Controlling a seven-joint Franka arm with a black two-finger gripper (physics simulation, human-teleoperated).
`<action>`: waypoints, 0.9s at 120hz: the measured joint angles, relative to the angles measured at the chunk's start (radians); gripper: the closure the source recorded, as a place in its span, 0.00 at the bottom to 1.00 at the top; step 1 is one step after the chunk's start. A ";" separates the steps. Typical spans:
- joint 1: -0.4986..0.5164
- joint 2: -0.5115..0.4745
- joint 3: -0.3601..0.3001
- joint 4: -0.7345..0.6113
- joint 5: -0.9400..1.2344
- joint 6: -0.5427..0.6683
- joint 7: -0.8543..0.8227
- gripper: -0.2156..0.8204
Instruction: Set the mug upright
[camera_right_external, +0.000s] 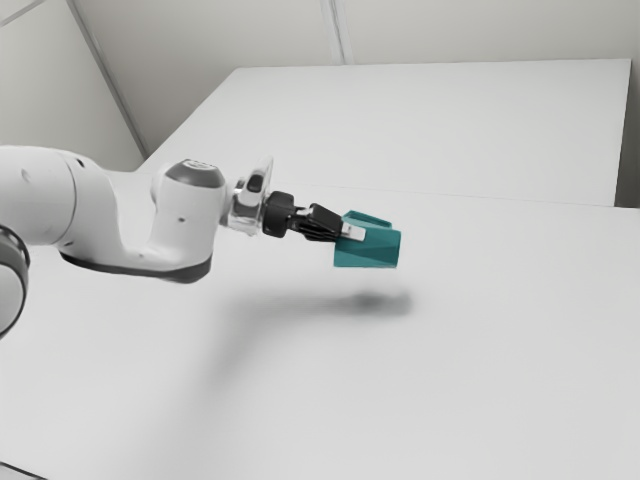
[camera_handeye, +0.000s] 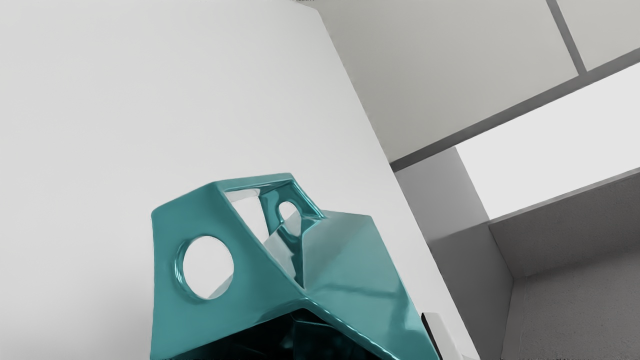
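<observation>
1. My gripper (camera_right_external: 353, 232) is grasping the mug (camera_right_external: 372, 252).
2. I am holding it sideways above the table (camera_right_external: 500, 350), inside the edges, its shadow (camera_right_external: 378, 302) falling beneath.

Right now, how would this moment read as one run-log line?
tool: shut on mug | mug: sideways, above table | upright: not yet

1. Table (camera_right_external: 480, 340): white, broad, with a shadow (camera_right_external: 375, 303) on it.
2. Wall (camera_right_external: 480, 30): pale, beyond the table, crossed by a strip (camera_right_external: 336, 32).
3. Bright white panel (camera_handeye: 560, 150): between a dark bar (camera_handeye: 500, 117) and a grey surface (camera_handeye: 575, 225).
</observation>
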 joint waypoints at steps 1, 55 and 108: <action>-0.001 -0.004 -0.001 0.000 0.005 0.004 -0.002 0.97; -0.006 -0.107 -0.039 0.013 0.643 0.193 -0.260 0.97; 0.002 -0.089 -0.046 0.087 1.202 0.229 -0.543 0.97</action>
